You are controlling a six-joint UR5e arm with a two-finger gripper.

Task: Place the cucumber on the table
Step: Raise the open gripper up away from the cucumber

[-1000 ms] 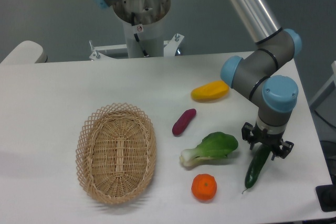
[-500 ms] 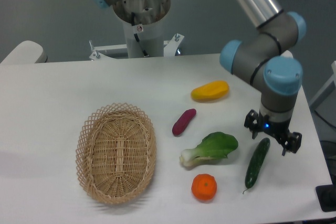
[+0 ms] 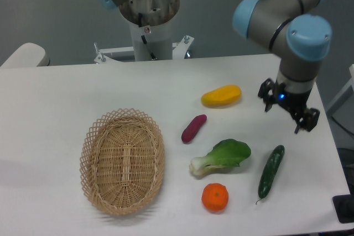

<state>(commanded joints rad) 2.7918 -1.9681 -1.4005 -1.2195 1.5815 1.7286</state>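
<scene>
The dark green cucumber lies flat on the white table near its right front corner, pointing away from the camera and slightly right. My gripper hangs well above the cucumber's far end, open, with nothing between its fingers and a clear gap down to the cucumber.
A bok choy lies just left of the cucumber, with an orange in front of it. A purple sweet potato and a yellow mango sit farther back. An oval wicker basket stands at the left. The table's right edge runs close to the cucumber.
The gripper opened, let go of the cucumber and rose upward and back. The cucumber stays lying on the table where it was set down.
</scene>
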